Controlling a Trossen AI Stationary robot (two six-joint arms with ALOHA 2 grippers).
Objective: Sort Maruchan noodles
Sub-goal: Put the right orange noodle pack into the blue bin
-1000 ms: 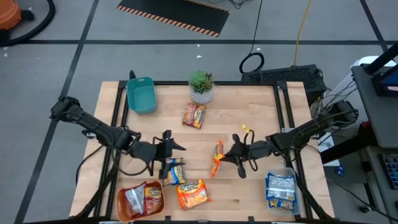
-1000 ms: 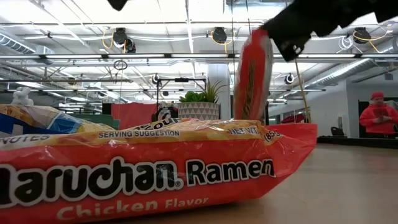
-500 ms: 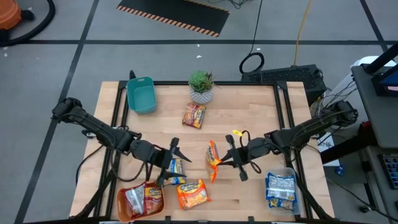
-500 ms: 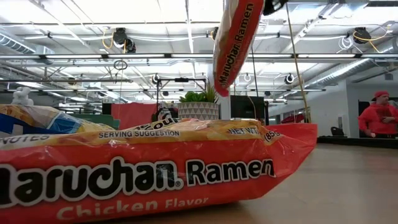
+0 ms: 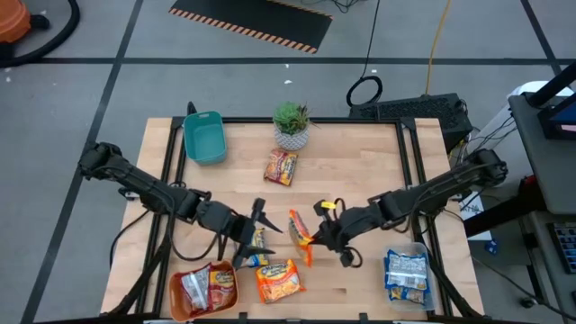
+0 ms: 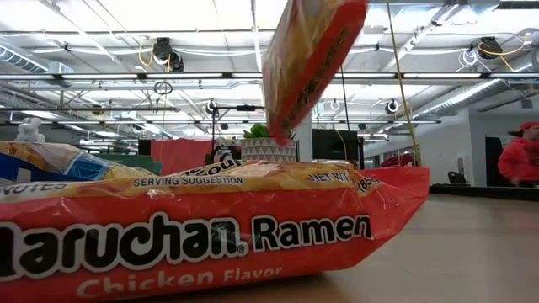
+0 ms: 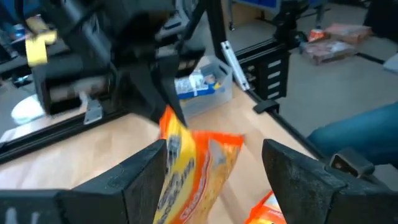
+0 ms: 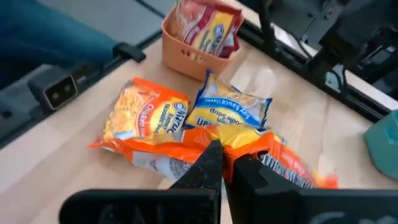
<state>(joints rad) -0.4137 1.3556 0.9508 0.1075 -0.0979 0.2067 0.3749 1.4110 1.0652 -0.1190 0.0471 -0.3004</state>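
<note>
Low view, orange packet (image 6: 202, 240) blocking plant (image 6: 268, 143)

1. Table centre crowded: right gripper (image 5: 310, 238), pinched shut on an orange noodle packet (image 5: 300, 238) held off the wood, faces the left gripper (image 5: 262, 232), jaws spread, with only a narrow gap between.
2. Blue-and-yellow packet (image 5: 256, 249) lies under the left gripper; another orange packet (image 5: 277, 280) just beside it blocks the front edge.
3. Orange bin (image 5: 183, 306) and clear bin (image 5: 423, 288) fill the front corners.
4. Bare wood lies open between the back packet (image 5: 281, 166) and the grippers.
5. Teal bin (image 5: 204, 137) and plant (image 5: 291, 124) line the back edge.
</note>
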